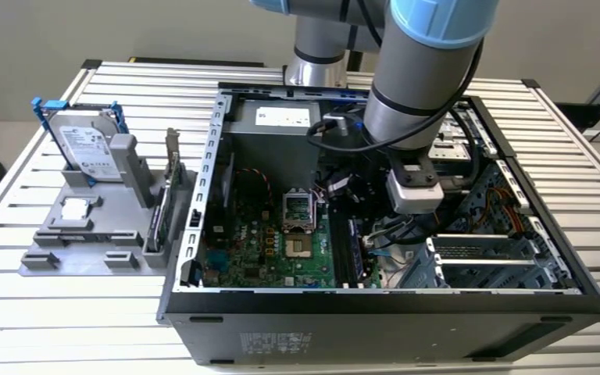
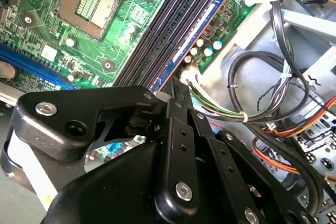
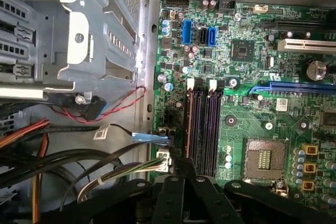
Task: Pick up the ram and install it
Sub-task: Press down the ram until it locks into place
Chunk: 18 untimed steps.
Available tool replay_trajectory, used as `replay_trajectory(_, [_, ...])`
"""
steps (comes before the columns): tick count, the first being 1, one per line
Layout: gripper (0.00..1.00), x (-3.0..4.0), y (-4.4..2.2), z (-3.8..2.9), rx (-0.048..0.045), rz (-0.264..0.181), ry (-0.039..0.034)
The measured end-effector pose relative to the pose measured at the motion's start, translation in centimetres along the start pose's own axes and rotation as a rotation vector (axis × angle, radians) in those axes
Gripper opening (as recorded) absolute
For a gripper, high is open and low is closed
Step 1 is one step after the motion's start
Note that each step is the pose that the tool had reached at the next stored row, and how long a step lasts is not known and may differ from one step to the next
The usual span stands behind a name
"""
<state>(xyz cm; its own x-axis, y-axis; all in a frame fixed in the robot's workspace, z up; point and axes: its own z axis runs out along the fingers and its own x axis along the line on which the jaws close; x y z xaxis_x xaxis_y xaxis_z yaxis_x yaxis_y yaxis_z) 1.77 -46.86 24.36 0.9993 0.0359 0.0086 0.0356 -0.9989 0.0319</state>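
One ram stick at the slots

One thin ram (image 3: 189, 124) stood on its edge in the outside slot of the green motherboard (image 3: 252, 114), inside the open computer case (image 1: 191, 234). The gripper (image 3: 184, 165) was pinched tight on the ram's near end. A hard drive (image 1: 81, 144) sat away on the worktop (image 1: 71, 312).

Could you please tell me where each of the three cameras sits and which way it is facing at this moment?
Exterior view: off the arm, above and in front of the open computer case, looking down at the table; the arm's wrist and gripper reach inside the case.
First wrist view: on the arm, looking past the gripper onto the motherboard.
Second wrist view: on the arm, close behind the gripper, looking along the memory slots.
Both wrist views share the memory slots, the processor socket and the cables.
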Motion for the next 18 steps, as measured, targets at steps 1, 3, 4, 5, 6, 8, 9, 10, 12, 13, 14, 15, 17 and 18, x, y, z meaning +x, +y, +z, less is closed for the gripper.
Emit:
replay_trajectory(1, [0.00, -0.01, 0.00, 0.00, 0.0000, -0.007, 0.0008])
replay_trajectory(3, [0.00, -0.04, 0.00, 0.00, 0.0000, -0.025, 0.0014])
replay_trajectory(4, [0.00, -0.06, 0.00, 0.01, 0.0000, -0.036, 0.0017])
replay_trajectory(5, [0.00, -0.07, 0.00, 0.02, 0.0002, -0.047, 0.0021])
replay_trajectory(6, [0.00, -0.08, 0.00, 0.03, 0.0003, -0.057, 0.0024])
replay_trajectory(8, [0.00, -0.09, 0.00, 0.04, 0.0006, -0.076, 0.0030])
replay_trajectory(9, [0.00, -0.09, 0.00, 0.05, 0.0007, -0.084, 0.0033])
replay_trajectory(10, [0.00, -0.09, 0.00, 0.05, 0.0008, -0.091, 0.0035])
replay_trajectory(12, [0.00, -0.10, 0.00, 0.06, 0.0008, -0.105, 0.0039])
replay_trajectory(13, [0.00, -0.10, 0.00, 0.07, 0.0009, -0.112, 0.0041])
replay_trajectory(14, [0.00, -0.10, 0.00, 0.07, 0.0010, -0.117, 0.0043])
replay_trajectory(15, [0.00, -0.10, -0.01, 0.08, 0.0011, -0.123, 0.0046])
replay_trajectory(17, [0.00, -0.10, -0.01, 0.08, 0.0012, -0.133, 0.0048])
replay_trajectory(18, [0.00, -0.10, -0.01, 0.09, 0.0012, -0.137, 0.0049])
